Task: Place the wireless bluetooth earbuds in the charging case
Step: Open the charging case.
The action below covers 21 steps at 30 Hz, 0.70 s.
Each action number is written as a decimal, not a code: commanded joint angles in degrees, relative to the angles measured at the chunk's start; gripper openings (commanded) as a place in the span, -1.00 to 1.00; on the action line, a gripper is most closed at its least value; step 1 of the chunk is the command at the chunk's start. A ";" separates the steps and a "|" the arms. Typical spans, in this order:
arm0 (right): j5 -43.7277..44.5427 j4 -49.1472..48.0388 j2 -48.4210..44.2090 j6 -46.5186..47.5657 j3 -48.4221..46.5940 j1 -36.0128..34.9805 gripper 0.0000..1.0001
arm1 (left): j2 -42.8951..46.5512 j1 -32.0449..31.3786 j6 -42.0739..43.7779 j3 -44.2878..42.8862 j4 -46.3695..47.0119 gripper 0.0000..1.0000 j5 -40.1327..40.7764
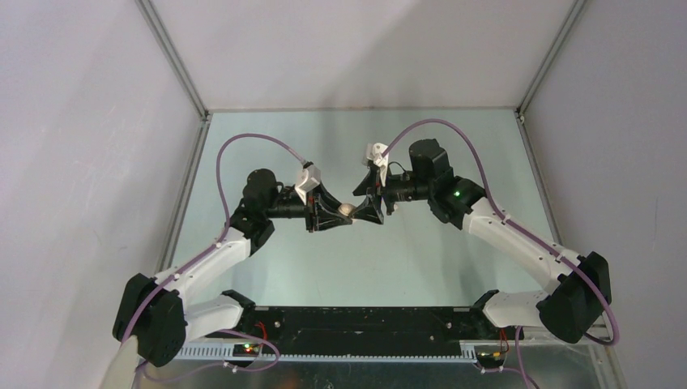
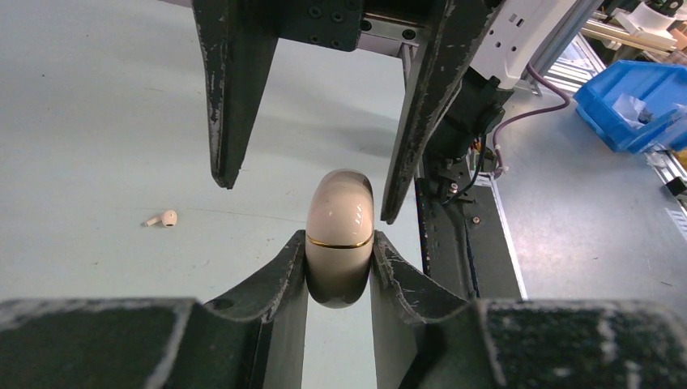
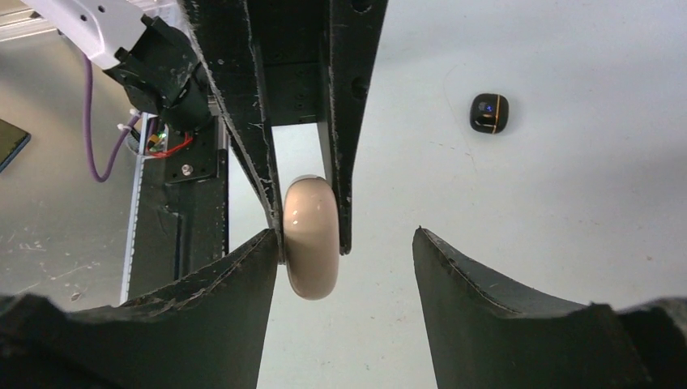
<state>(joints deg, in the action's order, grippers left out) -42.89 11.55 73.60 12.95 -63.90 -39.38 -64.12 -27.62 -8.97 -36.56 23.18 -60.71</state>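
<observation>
Mid-table, left gripper (image 2: 339,261) clamped on glossy off-white egg-shaped charging case (image 2: 340,219), gold seam, lid shut. Facing it, right gripper (image 3: 344,237) jaws apart around the case's other end, one finger just beside it, other clear. One tiny off-white earbud (image 2: 164,218) lies loose on pale table (image 2: 97,105); small black gold-banded case (image 3: 489,113) also there.

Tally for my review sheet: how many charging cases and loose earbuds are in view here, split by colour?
Off-white charging case: 1
Black charging case: 1
Off-white earbud: 1
Total: 3
</observation>
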 commanded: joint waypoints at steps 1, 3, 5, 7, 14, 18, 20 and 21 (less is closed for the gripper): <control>2.78 -0.83 -0.29 1.22 -0.63 -0.13 0.33 | 0.39 -0.33 0.97 -2.16 1.61 -0.80 -1.56; 3.54 -0.92 -0.67 1.27 -0.68 0.02 0.33 | 0.39 -0.29 0.97 -2.21 1.54 -0.81 -1.60; 3.84 -0.99 -1.15 1.41 -0.64 0.16 0.33 | 0.38 -0.33 1.14 -2.29 1.43 -0.80 -1.75; 4.24 -1.00 -1.77 1.46 -0.68 0.28 0.33 | 0.38 -0.35 1.35 -2.37 1.27 -0.80 -1.77; 4.91 -0.91 -4.16 1.48 -0.66 1.84 0.34 | 0.31 -0.34 1.68 -2.29 1.11 -0.80 -2.01; 4.99 -0.80 -4.73 1.76 -0.61 2.36 0.35 | 0.22 -0.33 1.68 -2.20 1.24 -0.81 -2.25; 5.03 -0.75 -4.86 1.93 -0.61 2.42 0.35 | 0.20 -0.32 1.68 -2.16 1.25 -0.81 -2.30; 4.97 -0.74 -4.91 1.92 -0.63 2.47 0.36 | 0.22 -0.33 1.68 -2.18 1.25 -0.81 -2.40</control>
<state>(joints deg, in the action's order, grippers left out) -38.70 12.10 70.26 13.89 -63.88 -37.04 -64.12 -27.62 -8.51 -36.56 23.14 -61.71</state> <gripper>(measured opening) 0.675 0.328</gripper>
